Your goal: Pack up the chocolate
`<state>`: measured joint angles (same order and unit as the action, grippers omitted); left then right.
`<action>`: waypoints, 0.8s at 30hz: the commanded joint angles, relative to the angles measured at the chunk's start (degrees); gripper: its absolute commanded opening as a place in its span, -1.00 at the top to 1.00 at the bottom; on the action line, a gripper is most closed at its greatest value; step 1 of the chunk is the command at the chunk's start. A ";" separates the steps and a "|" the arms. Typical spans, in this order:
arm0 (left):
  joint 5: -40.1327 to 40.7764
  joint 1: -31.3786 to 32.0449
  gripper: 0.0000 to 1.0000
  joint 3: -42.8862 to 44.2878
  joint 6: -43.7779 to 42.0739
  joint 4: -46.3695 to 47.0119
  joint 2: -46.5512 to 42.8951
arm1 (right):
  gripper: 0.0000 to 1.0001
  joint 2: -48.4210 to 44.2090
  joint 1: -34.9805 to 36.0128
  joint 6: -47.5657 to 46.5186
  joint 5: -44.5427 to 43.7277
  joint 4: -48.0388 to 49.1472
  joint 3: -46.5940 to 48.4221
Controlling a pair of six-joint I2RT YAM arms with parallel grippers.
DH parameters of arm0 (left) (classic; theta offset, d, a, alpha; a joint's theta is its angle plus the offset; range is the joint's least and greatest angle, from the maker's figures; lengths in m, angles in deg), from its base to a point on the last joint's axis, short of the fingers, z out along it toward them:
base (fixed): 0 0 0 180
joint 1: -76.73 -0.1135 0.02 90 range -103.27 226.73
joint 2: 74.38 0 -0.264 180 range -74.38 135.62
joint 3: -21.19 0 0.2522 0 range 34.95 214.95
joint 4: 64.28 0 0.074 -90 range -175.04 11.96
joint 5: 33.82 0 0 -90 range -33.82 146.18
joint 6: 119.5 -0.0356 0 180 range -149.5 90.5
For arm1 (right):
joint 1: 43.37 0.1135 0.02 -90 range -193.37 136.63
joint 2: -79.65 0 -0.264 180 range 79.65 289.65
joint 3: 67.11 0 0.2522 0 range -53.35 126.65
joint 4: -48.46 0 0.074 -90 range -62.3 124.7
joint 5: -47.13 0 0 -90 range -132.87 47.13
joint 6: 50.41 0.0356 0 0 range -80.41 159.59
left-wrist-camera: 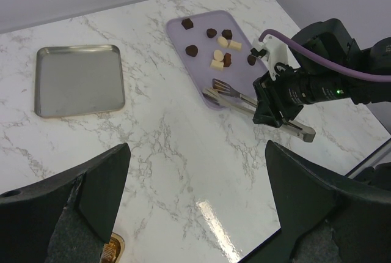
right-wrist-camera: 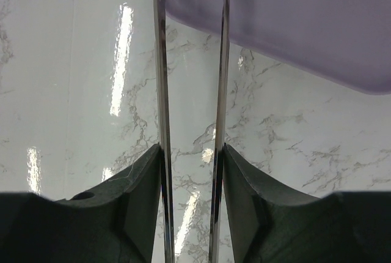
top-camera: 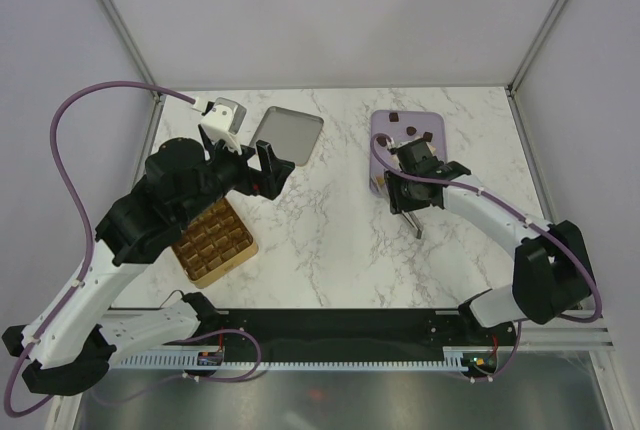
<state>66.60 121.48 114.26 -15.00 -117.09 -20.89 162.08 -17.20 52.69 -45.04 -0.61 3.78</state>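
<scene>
2 arms share the marble worktop [top-camera: 330, 240]. Top external view: the left gripper [top-camera: 262, 165] stands wide and empty near the gold box [top-camera: 212, 240] and the metal tray [top-camera: 285, 135]. The right gripper [top-camera: 412, 178] is over the lilac tray [top-camera: 385, 125], clamped on tongs [top-camera: 413, 225]. The chocolate [top-camera: 412, 131] lies loose on that tray; whether the box holds any cannot be told. Left wrist view: about 9 pieces, dark and cream, are scattered across the tray, and the tong tips sit over one end of it. Right wrist view: the 2 tong blades run out between the fingers [right-wrist-camera: 140, 177] with a gap between them. Their tips are cut off at the frame's top, and a bit of something brown shows between the blades there. Judged step: picking up 1 piece. It should go best with the tips straddling a single isolated piece, lowered level to the tray floor and squeezed gently, since so small a piece may squirt sideways.
</scene>
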 commanded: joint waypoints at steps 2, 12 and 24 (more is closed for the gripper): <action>0.75 -0.02 -0.99 0.23 -0.97 0.38 -0.58 | 0.02 0.71 0.81 -1.24 -2.04 0.42 2.91; 0.66 -0.02 -0.99 2.25 -1.93 0.38 0.64 | 0.20 0.45 0.98 -0.89 -3.53 -1.51 4.48; 4.43 -0.10 -0.99 15.34 -4.66 -0.94 7.23 | 0.31 -2.98 0.98 2.10 0.15 -2.49 12.57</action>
<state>68.21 121.46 123.57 -16.38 -118.38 -14.40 161.65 -16.47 53.32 -46.90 -4.28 11.78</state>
